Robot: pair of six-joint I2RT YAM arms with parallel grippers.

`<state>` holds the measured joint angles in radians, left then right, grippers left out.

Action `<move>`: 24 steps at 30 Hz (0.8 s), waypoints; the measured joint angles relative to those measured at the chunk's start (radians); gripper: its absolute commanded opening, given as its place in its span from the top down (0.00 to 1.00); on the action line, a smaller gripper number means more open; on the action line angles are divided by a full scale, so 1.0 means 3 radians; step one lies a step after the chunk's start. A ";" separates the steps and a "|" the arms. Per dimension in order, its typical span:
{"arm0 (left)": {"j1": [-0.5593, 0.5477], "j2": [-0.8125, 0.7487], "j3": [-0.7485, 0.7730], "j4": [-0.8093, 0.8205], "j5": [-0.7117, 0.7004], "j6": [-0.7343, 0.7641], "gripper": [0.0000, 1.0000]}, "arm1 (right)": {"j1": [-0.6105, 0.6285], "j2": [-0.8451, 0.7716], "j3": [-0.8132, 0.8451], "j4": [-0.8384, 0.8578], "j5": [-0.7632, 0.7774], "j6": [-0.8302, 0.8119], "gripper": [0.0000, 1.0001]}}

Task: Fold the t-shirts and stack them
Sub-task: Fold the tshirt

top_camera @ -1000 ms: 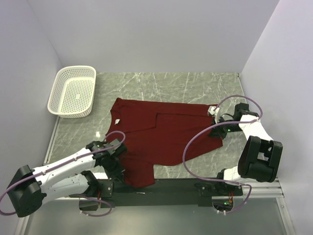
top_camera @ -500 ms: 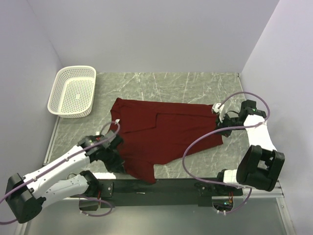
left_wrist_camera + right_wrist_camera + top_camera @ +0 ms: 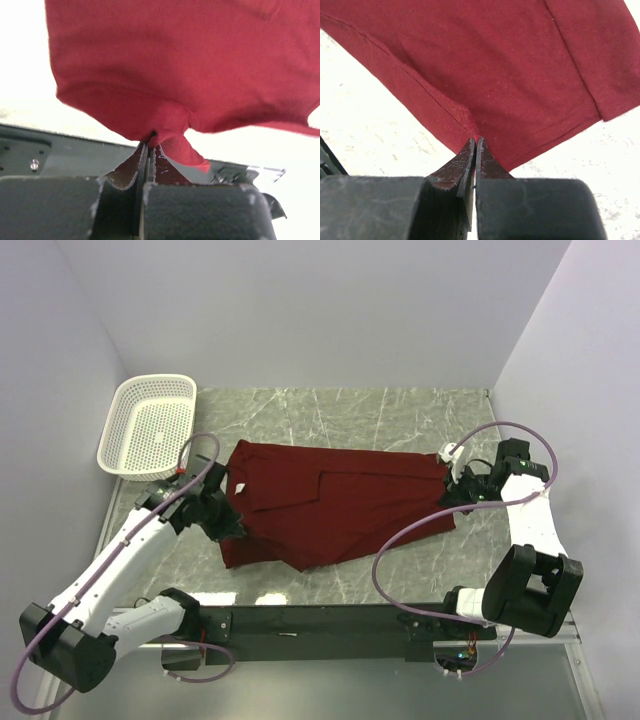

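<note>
The maroon t-shirt point(image 3: 330, 502) lies on the marble table, its near half folded back so it forms a wide band. My left gripper point(image 3: 228, 525) is shut on the shirt's left edge; in the left wrist view the cloth point(image 3: 190, 65) bunches at the closed fingertips point(image 3: 150, 142) and hangs lifted above the table. My right gripper point(image 3: 452, 487) is shut on the shirt's right edge; in the right wrist view the hemmed cloth point(image 3: 520, 70) spreads out from the closed fingertips point(image 3: 475, 145). A small white label point(image 3: 238, 486) shows near the collar.
A white perforated basket point(image 3: 148, 427) stands at the back left corner of the table. The grey marble table point(image 3: 350, 410) runs between two lilac walls. The black base rail point(image 3: 330, 620) lies along the near edge.
My left gripper has carried the shirt's near left part away from the near edge, up and back towards the collar, folding the shirt. My right gripper has shifted slightly right and back with its edge.
</note>
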<state>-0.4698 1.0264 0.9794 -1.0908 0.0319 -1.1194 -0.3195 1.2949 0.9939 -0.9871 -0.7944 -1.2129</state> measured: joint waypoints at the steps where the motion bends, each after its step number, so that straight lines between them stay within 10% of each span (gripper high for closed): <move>1: 0.0069 0.0010 0.0011 0.0018 -0.0009 0.0036 1.00 | 0.0000 0.0005 0.0000 0.0022 0.0004 0.0039 1.00; 24: 0.0486 0.0628 0.0459 0.0858 0.0080 0.0605 1.00 | -0.0001 0.0186 0.0003 0.0490 0.0160 0.0570 1.00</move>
<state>-0.3241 1.2148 1.1172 -0.8333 0.0559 -0.9379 -0.3199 1.3506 0.9947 -0.8402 -0.7464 -1.0420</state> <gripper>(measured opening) 0.023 0.018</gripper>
